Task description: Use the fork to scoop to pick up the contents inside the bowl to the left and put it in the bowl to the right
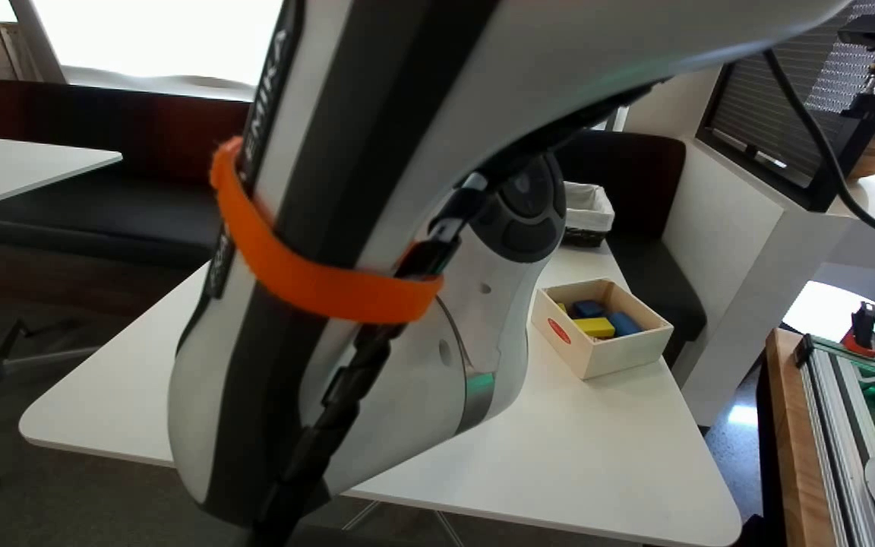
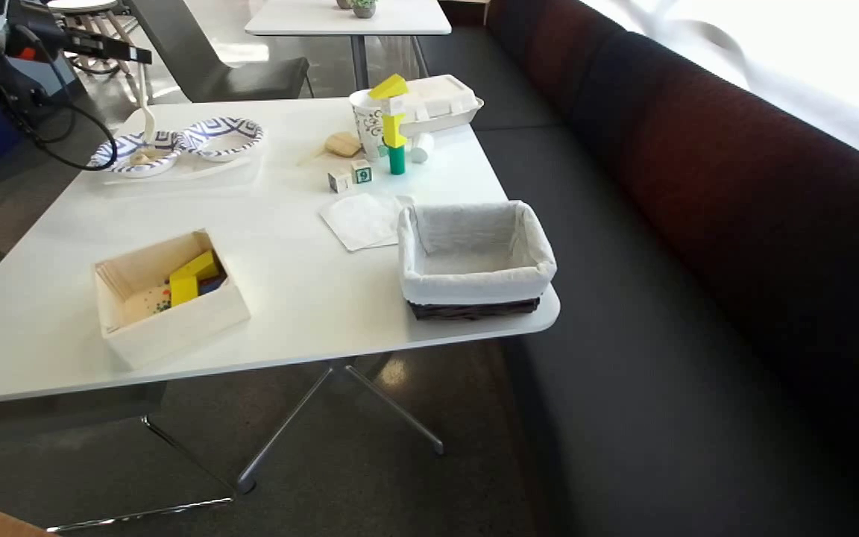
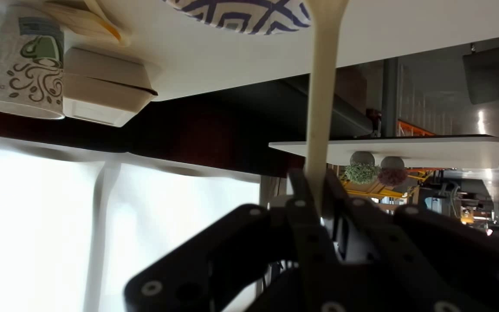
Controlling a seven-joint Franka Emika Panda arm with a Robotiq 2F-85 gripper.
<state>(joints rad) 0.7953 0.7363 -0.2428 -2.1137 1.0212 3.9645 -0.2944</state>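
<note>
Two paper bowls with blue patterned rims stand side by side at the table's far left in an exterior view. The left bowl (image 2: pixel 120 142) holds the contents (image 2: pixel 145 156), a small pale beige heap; no contents are visible in the right bowl (image 2: pixel 224 151). My gripper (image 2: pixel 142 57) is above the left bowl, shut on the handle of a pale fork (image 2: pixel 149 123). The fork's head points down over that bowl; whether it touches the contents I cannot tell. In the wrist view the fork handle (image 3: pixel 321 86) runs up past a bowl rim (image 3: pixel 249 17), its head cut off.
A wooden box (image 2: pixel 176 332) with blocks and a cloth-lined basket (image 2: pixel 474 287) stand on the table. A paper cup (image 2: pixel 367 123), stacked blocks (image 2: pixel 394 134) and a takeout box (image 2: pixel 441 104) are to the right of the bowls. The arm (image 1: pixel 377 190) hides the bowls in an exterior view.
</note>
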